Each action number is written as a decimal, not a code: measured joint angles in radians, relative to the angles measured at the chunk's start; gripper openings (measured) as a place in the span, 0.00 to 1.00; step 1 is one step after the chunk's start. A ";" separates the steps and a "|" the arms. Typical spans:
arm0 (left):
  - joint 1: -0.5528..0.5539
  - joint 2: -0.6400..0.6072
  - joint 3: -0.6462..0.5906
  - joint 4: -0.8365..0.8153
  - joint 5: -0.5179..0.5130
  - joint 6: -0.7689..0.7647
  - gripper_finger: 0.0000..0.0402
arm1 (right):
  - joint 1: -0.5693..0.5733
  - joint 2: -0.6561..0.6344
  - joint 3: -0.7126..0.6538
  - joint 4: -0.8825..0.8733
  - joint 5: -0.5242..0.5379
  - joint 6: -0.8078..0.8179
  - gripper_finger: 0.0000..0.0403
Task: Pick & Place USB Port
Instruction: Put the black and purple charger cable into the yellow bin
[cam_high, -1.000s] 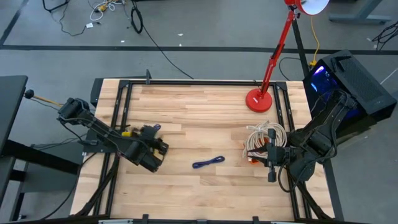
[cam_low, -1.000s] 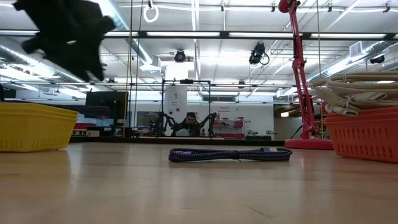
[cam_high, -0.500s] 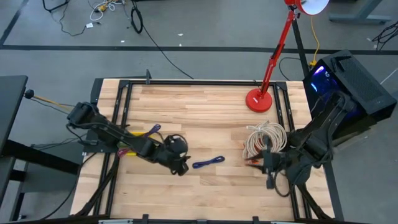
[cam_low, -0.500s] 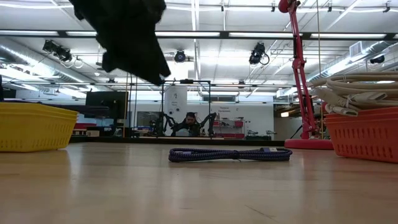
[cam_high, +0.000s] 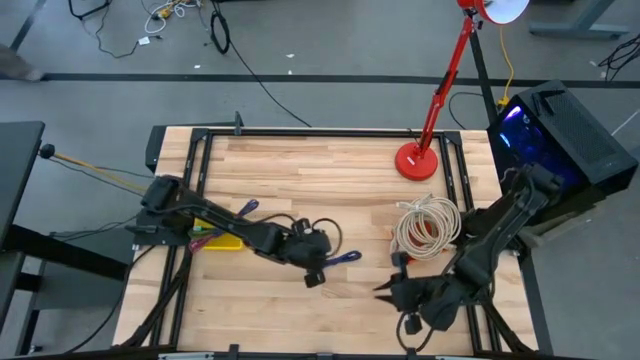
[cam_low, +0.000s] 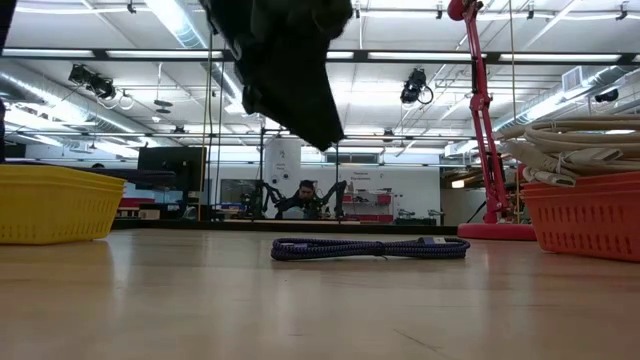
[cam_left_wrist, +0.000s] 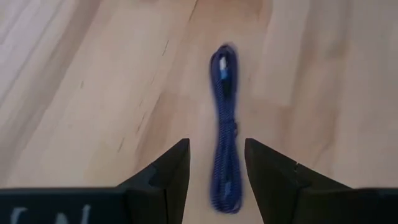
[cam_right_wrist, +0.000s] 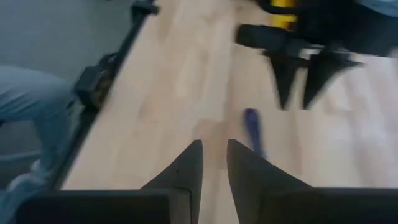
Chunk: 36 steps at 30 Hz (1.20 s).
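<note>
A blue coiled USB cable (cam_high: 344, 259) lies flat on the wooden table, also in the low view (cam_low: 370, 247) and left wrist view (cam_left_wrist: 224, 118). My left gripper (cam_high: 318, 268) hangs open above the cable's left end, well off the table (cam_low: 318, 125); its fingers (cam_left_wrist: 176, 171) stand either side of the cable without touching it. My right gripper (cam_high: 383, 291) hovers near the table's near edge, right of the cable, its fingers (cam_right_wrist: 190, 163) a narrow gap apart, pointing toward the cable (cam_right_wrist: 252, 127).
An orange basket (cam_low: 590, 215) heaped with white cables (cam_high: 428, 226) stands at the right, a yellow basket (cam_low: 50, 205) at the left (cam_high: 222, 240). A red lamp's base (cam_high: 414, 161) sits at the far right. A person's leg (cam_right_wrist: 28, 106) shows beyond the table's edge.
My left gripper has swung from over the yellow basket toward the table's right, ending above the blue cable's left end. My right gripper has left the orange basket and moved toward the near edge and leftward. The cable has stayed put.
</note>
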 joint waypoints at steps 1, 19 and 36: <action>0.004 0.022 0.032 -0.045 0.000 0.011 0.39 | 0.000 0.011 0.000 0.009 -0.021 0.000 0.19; 0.089 0.197 0.148 -0.196 0.226 0.042 0.39 | 0.032 0.046 0.000 0.098 -0.068 -0.027 0.19; 0.089 0.251 0.149 -0.182 0.257 0.034 0.39 | 0.032 0.046 0.001 0.099 -0.060 -0.033 0.19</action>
